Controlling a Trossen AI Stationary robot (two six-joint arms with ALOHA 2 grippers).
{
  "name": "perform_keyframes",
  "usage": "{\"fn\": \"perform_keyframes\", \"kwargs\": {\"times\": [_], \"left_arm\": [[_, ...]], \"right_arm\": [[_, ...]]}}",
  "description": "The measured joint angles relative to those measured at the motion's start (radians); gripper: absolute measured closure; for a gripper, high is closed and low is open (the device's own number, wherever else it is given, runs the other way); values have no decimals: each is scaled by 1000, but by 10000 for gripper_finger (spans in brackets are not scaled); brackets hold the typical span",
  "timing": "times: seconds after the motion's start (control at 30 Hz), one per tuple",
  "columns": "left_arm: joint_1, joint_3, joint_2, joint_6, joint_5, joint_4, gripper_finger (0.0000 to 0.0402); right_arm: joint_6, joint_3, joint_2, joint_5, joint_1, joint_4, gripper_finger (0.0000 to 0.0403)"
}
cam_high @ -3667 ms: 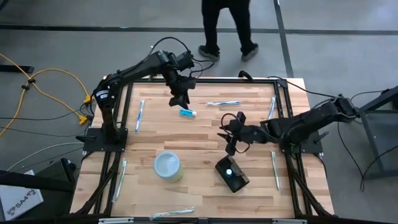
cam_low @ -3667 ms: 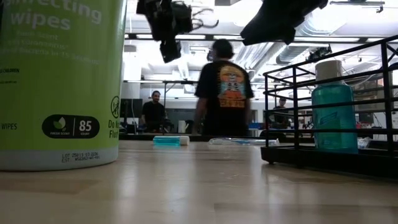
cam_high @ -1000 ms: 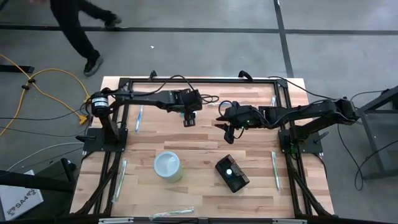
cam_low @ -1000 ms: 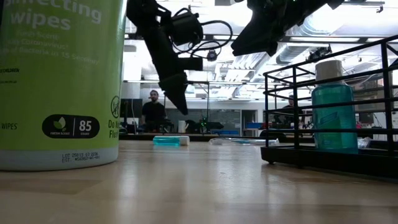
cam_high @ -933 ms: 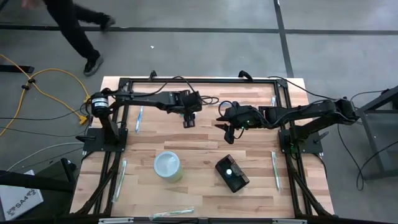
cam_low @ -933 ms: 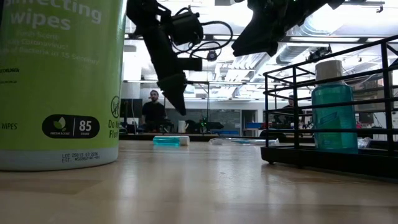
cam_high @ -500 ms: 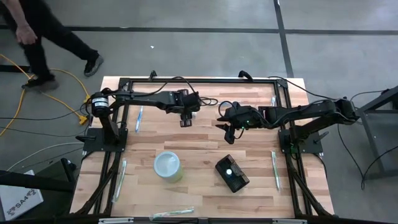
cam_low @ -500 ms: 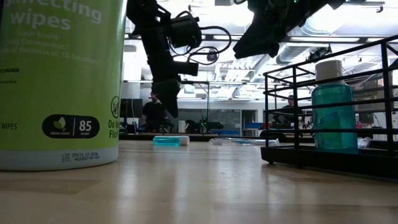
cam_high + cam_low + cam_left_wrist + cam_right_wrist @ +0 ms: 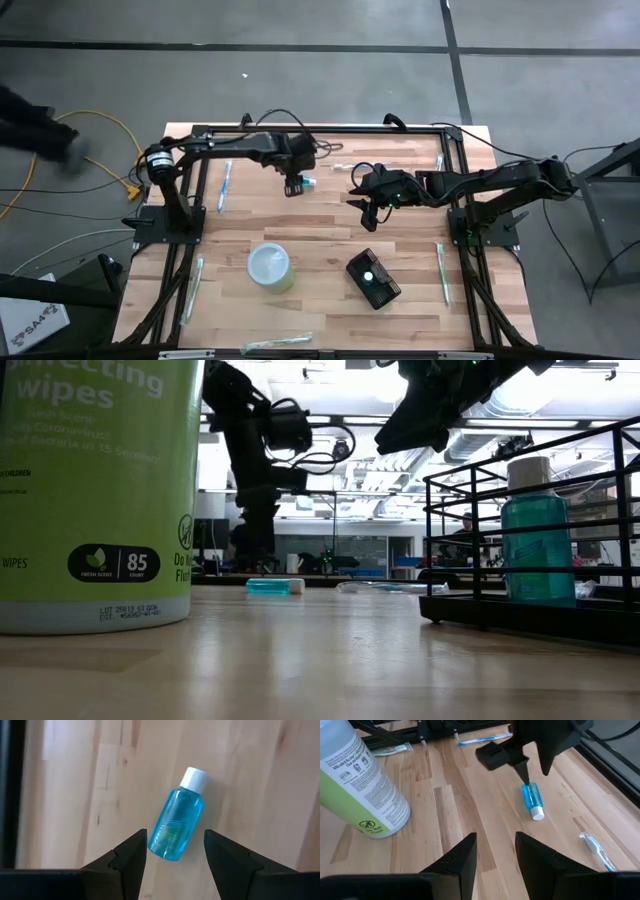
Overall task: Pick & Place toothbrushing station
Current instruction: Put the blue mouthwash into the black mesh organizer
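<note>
Two hands work above the worktop (image 9: 320, 240), both spread and holding nothing. The left hand (image 9: 292, 186) hangs over a small blue bottle (image 9: 177, 822) lying on its side, which shows between its fingers. The right hand (image 9: 368, 212) hovers mid-table. The toothbrushing station (image 9: 373, 281) sits near the front edge, its long axis running diagonally, almost straight below the right hand in the high view. That hand is clearly nearer, but the left hand, now lowering, is likely the one to reach.
</note>
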Motion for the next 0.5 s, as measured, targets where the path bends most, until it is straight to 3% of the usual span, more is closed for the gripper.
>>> {"fn": "perform_keyframes", "kwargs": {"times": [0.2,0.5], "left_arm": [[51,0,0,29,18,1,213],[12,0,0,120,4,-19,213]], "right_arm": [[0,0,0,0,0,-1,276],[0,0,0,0,0,-3,276]]}}
